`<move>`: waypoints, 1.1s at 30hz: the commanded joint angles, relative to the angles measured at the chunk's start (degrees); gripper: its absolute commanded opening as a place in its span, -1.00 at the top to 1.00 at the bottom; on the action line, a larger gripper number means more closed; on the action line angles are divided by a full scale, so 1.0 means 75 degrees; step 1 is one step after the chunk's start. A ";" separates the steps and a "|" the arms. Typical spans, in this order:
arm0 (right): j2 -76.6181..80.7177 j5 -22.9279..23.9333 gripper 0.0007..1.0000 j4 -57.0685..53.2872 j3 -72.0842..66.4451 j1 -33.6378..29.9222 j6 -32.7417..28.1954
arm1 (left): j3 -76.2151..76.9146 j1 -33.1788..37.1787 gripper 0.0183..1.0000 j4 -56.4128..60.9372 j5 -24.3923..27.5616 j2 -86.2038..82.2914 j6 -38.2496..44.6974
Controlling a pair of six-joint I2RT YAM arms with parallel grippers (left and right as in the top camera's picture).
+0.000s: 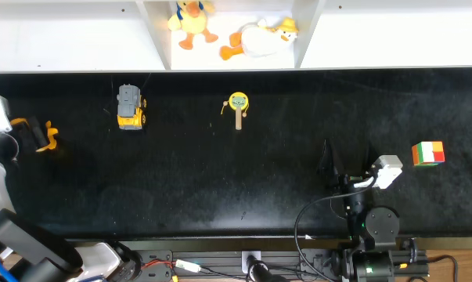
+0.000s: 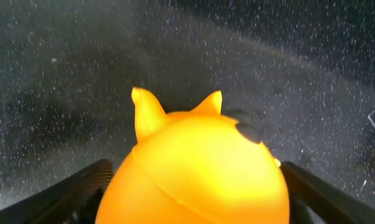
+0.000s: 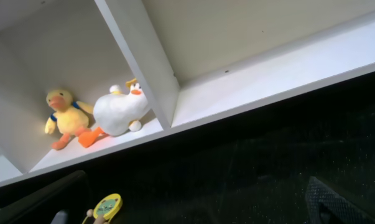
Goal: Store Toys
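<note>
My left gripper [image 1: 40,135] is at the far left of the black table, shut on a rounded yellow-orange toy [image 2: 196,168] with two small ears; the toy [image 1: 49,139] sticks out past the fingers [image 2: 81,186]. Standing open at the right, my right gripper [image 1: 329,162] holds nothing and faces the white shelf [image 3: 175,102]. A yellow duck plush [image 1: 192,19] and a white goose plush [image 1: 261,37] lie in the shelf's middle compartment. On the table are a yellow and grey toy truck [image 1: 131,107], a green-faced rattle on a wooden stick [image 1: 238,106] and a colourful cube [image 1: 427,153].
The shelf [image 1: 79,47] runs along the table's far edge, with a compartment on either side of the middle one. Cables and the arm bases line the near edge. Open tabletop [image 1: 181,180] lies between the two arms.
</note>
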 commanded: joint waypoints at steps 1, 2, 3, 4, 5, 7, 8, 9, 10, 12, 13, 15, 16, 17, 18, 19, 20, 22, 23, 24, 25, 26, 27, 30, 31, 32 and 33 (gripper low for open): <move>-0.0003 0.0070 -0.99 0.0035 -0.0102 0.0038 0.0032 | -0.0029 0.0050 -0.48 0.0140 0.0157 0.0050 0.0117; -0.0003 0.0070 -0.99 0.0035 -0.0102 0.0038 0.0032 | -0.0029 0.0050 -0.36 0.0160 0.0157 0.0050 0.0117; -0.0003 0.0070 -0.99 0.0035 -0.0102 0.0035 0.0032 | -0.0029 0.0050 -0.26 0.0178 0.0157 0.0050 0.0117; -0.0003 0.0070 -0.99 0.0035 -0.0102 0.0035 0.0032 | -0.0029 0.0050 -0.18 0.0189 0.0157 0.0050 0.0117; -0.0003 0.0070 -0.99 0.0035 -0.0102 0.0038 0.0032 | -0.0029 0.0050 -0.09 0.0195 0.0157 0.0050 0.0117; -0.0003 0.0070 -0.99 0.0035 -0.0102 0.0035 0.0032 | -0.0029 0.0050 0.08 0.0221 0.0157 0.0050 0.0117; -0.0003 0.0070 -0.99 0.0035 -0.0102 0.0038 0.0032 | -0.0029 0.0050 0.17 0.0245 0.0157 0.0050 0.0111; -0.0003 0.0070 -0.99 0.0035 -0.0102 0.0038 0.0032 | -0.0029 0.0050 0.25 0.0262 0.0160 0.0050 0.0111; -0.0003 0.0070 -0.99 0.0035 -0.0102 0.0038 0.0032 | -0.0029 0.0047 0.28 0.0289 0.0160 0.0050 0.0085; -0.0003 0.0070 -0.99 0.0035 -0.0102 0.0038 0.0032 | -0.0029 0.0047 0.34 0.0361 0.0160 0.0050 0.0006; -0.0003 0.0070 -0.99 0.0038 -0.0102 0.0038 0.0032 | -0.0023 0.0047 0.36 0.0414 0.0163 0.0050 -0.0096; -0.0003 0.0070 -0.99 0.0035 -0.0102 0.0035 0.0032 | 0.0000 0.0047 0.41 0.0539 0.0230 0.0032 -0.0216; -0.0003 0.0070 -0.99 0.0035 -0.0102 0.0038 0.0032 | 0.0041 0.0047 0.44 0.0589 0.0297 0.0026 -0.0300; -0.0003 0.0070 -0.99 0.0035 -0.0102 0.0038 0.0032 | 0.0114 0.0047 0.46 0.0597 0.0425 0.0017 -0.0323; -0.0003 0.0070 -0.99 0.0035 -0.0102 0.0035 0.0032 | 0.0236 0.0044 0.47 0.0589 0.0618 0.0006 -0.0326; -0.0003 0.0070 -0.99 0.0035 -0.0102 0.0035 0.0032 | 0.0361 0.0035 0.50 0.0586 0.0787 -0.0009 -0.0385; -0.0003 0.0070 -0.99 0.0035 -0.0102 0.0038 0.0032 | 0.0527 0.0012 0.53 0.0592 0.0877 -0.0026 -0.0597; -0.0003 0.0070 -0.99 0.0035 -0.0102 0.0035 0.0032 | 0.0866 -0.0076 0.57 0.0580 0.0979 -0.0044 -0.0871; -0.0003 0.0070 -0.99 0.0035 -0.0102 0.0035 0.0032 | 0.1070 -0.0157 0.58 0.0586 0.1122 -0.0044 -0.0941; -0.0003 0.0070 -0.99 0.0035 -0.0102 0.0038 0.0032 | 0.1241 -0.0248 0.59 0.0589 0.1236 -0.0044 -0.0968; -0.0003 0.0070 -0.99 0.0035 -0.0102 0.0035 0.0032 | 0.1425 -0.0379 0.59 0.0589 0.1244 -0.0044 -0.1035; -0.0003 0.0070 -0.99 0.0035 -0.0102 0.0035 0.0032 | 0.1571 -0.0495 0.59 0.0592 0.1201 -0.0044 -0.1058; -0.0003 0.0070 -0.99 0.0038 -0.0102 0.0038 0.0032 | 0.1716 -0.0635 0.59 0.0621 0.1151 -0.0044 -0.1058; -0.0003 0.0070 -0.99 0.0035 -0.0102 0.0038 0.0032 | 0.1941 -0.0997 0.59 0.0866 0.1005 -0.0044 -0.1075; -0.0003 0.0070 -0.99 0.0035 -0.0102 0.0035 0.0032 | 0.1961 -0.1113 0.59 0.0991 0.0953 -0.0044 -0.1075; -0.0003 0.0070 -0.99 0.0035 -0.0102 0.0038 0.0032 | 0.1961 -0.1241 0.59 0.1154 0.0956 -0.0041 -0.1078; -0.0003 0.0070 -0.99 0.0035 -0.0102 0.0038 0.0032 | 0.1961 -0.1349 0.59 0.1300 0.0956 -0.0035 -0.1102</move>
